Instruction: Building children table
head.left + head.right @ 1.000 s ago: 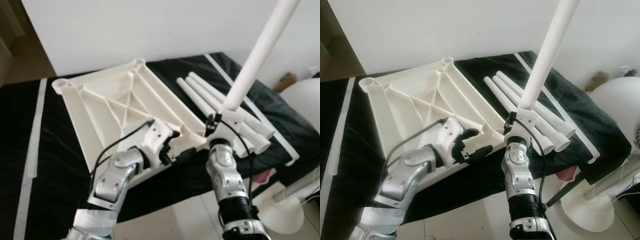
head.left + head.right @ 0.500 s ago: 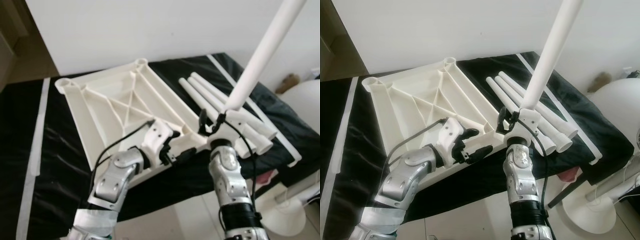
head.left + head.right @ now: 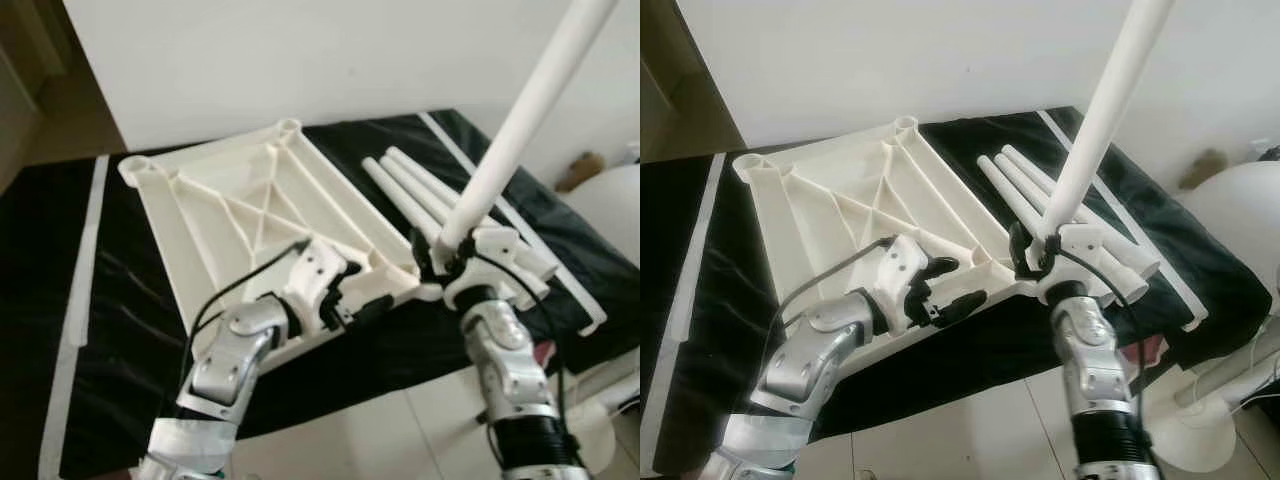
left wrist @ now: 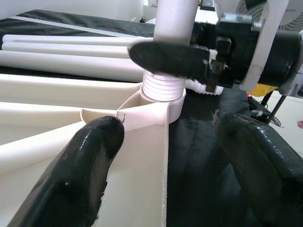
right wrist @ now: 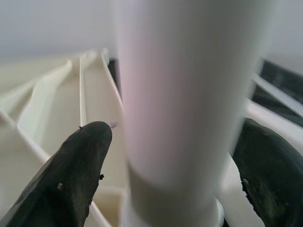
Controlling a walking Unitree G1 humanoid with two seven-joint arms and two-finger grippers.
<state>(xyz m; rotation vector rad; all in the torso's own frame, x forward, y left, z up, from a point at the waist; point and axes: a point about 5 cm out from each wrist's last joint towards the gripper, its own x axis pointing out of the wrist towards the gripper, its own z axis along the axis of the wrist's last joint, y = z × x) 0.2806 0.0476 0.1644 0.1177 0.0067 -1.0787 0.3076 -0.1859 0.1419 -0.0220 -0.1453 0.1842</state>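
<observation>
The cream table top (image 3: 840, 200) lies upside down on black cloth, its ribs facing up. A white leg (image 3: 1100, 120) stands tilted at its near right corner, with the threaded end (image 4: 163, 87) sitting in the corner socket (image 4: 156, 106). My right gripper (image 3: 1040, 245) is open around the leg just above the threads, one finger on each side (image 5: 71, 175). My left gripper (image 3: 945, 285) is open and straddles the top's near edge rim beside that corner. One of its fingers (image 4: 75, 179) is over the top and the other is over the cloth.
Three spare white legs (image 3: 1040, 185) lie side by side on the cloth right of the top. A long white strip (image 3: 1140, 250) lies beyond them. A white fan with a round base (image 3: 1200, 440) stands on the tiled floor at the right. The bench's front edge is near my arms.
My right forearm has swung to the right and its gripper has turned around the base of the leg. The leg stays at the corner. The left gripper has not moved.
</observation>
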